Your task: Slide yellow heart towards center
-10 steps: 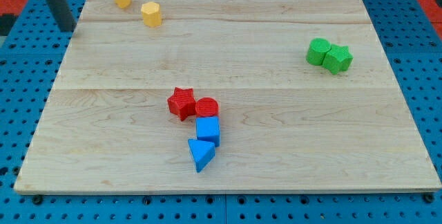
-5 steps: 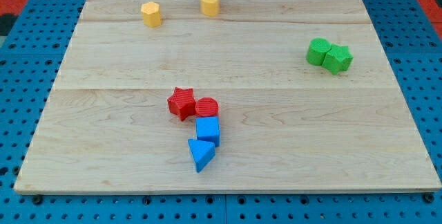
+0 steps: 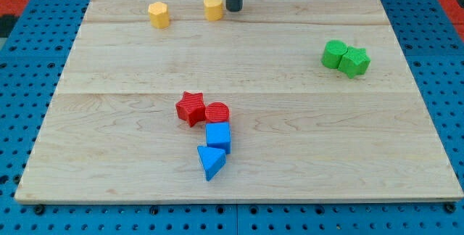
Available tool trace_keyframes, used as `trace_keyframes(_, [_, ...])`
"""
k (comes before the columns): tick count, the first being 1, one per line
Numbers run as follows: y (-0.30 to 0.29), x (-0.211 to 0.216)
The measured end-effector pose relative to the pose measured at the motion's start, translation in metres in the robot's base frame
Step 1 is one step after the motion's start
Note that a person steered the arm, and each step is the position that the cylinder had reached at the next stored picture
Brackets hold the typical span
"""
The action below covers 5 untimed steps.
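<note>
Two small yellow blocks lie near the view's top edge of the wooden board point(image 3: 109, 155). One yellow block point(image 3: 159, 14) is at the top left, the other yellow block point(image 3: 213, 8) is to its right. The right-hand one is the heart. My tip point(image 3: 233, 9) stands just to the right of the right-hand yellow block, close to it or touching it.
A red star point(image 3: 191, 108), a red cylinder point(image 3: 217, 113), a blue cube point(image 3: 218, 137) and a blue triangle point(image 3: 210, 162) cluster below the board's middle. Two green blocks point(image 3: 334, 54) point(image 3: 355, 62) touch each other at the right.
The rod moved from the view's top left to the top middle. One yellow block went from the top left corner to the right of the other, then shifted slightly left.
</note>
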<state>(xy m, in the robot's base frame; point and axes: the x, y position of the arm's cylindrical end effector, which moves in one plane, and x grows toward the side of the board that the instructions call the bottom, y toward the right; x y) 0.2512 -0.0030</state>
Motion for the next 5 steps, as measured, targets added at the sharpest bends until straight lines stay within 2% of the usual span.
trace_keyframes(1, [-0.006,-0.02])
trace_keyframes(2, [-0.006,-0.058])
trace_keyframes(3, [-0.028,-0.048])
trace_keyframes(4, [-0.027,0.007])
trace_keyframes(5, [0.012,0.012])
